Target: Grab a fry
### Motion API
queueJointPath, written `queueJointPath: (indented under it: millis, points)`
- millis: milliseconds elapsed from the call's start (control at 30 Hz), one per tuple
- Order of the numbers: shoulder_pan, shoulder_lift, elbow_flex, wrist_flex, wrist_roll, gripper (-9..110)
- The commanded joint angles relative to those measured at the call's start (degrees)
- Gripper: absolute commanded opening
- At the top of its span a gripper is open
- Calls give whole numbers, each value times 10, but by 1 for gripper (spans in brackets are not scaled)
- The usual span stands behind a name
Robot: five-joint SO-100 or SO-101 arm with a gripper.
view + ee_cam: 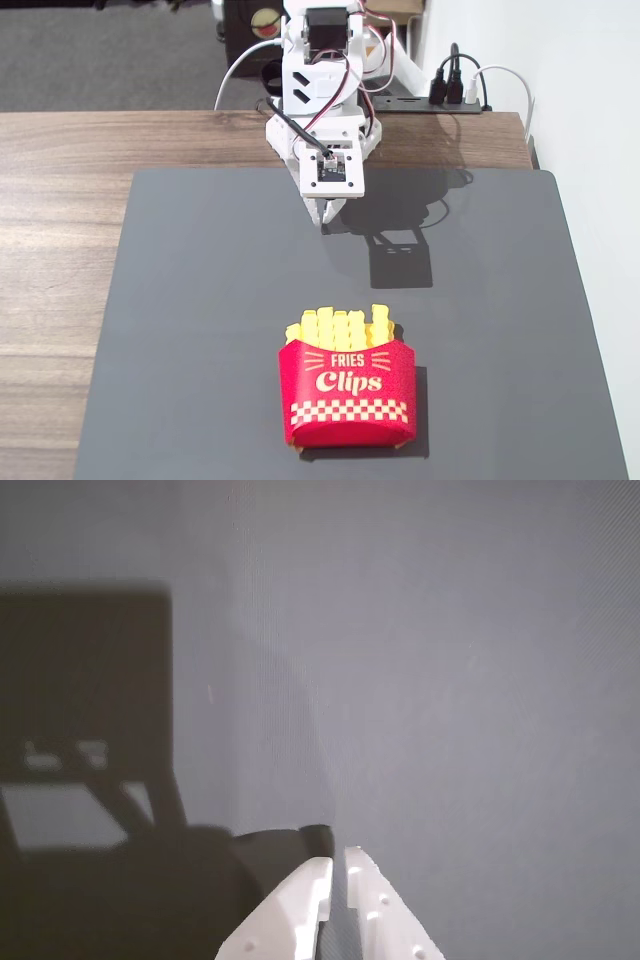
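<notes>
- Standing bunched in the red "FRIES Clips" carton (pixel 348 392), the bright-yellow crinkle-cut plastic fries (pixel 340 327) poke out of its top; no single fry lies apart.
- The carton rests on the dark grey mat (pixel 200 330), towards the near edge in the fixed view.
- The white two-finger gripper (pixel 328 217) hangs well apart from it at the mat's far side, jaws almost pressed together and empty in the wrist view (pixel 338 865).
- A wooden table (pixel 60 250) lies under the mat.

white plastic arm (pixel 318 80) with black servo blocks, black, red and white cables, and pointed white fingers (pixel 385 915) dotted with small holes.
</notes>
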Motion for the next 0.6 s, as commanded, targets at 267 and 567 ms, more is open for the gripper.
queueJointPath:
  millis: [267,567]
  points:
    - [1,-4,-3,6,0,1]
    - [3,-4,-3,6,-1,1]
